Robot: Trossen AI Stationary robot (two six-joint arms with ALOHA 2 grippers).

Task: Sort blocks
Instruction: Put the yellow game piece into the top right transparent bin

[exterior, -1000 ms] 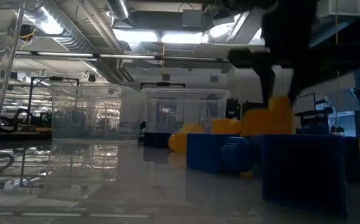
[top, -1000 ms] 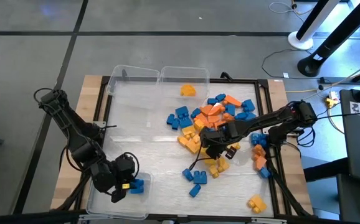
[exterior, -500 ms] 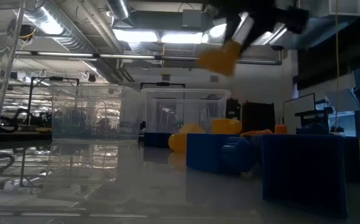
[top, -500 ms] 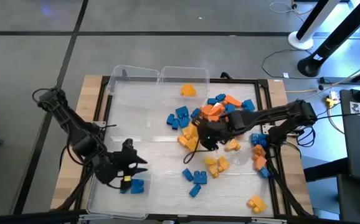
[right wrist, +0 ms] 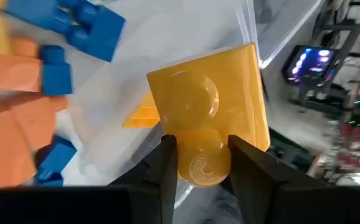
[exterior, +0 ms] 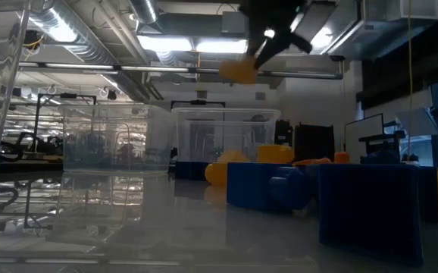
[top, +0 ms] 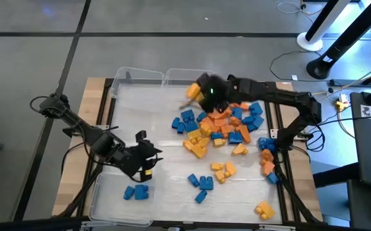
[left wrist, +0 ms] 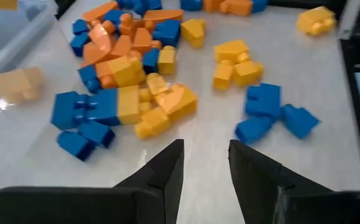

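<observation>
Blocks (top: 221, 125): small, light, rigid, slick plastic, heaped right of centre on bench (top: 166, 154), best pinched across flat sides; right claw (right wrist: 198, 163) pinching yellow block (right wrist: 214, 112) near upper bins (top: 190, 78); left claw (left wrist: 205, 163) spread, empty, lower left.

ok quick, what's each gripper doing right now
Left gripper: open, empty.
Right gripper: shut on a yellow block.

Blocks (top: 221, 125) heaped on the table's (top: 166, 154) right half — bins (top: 137, 77) behind.
</observation>
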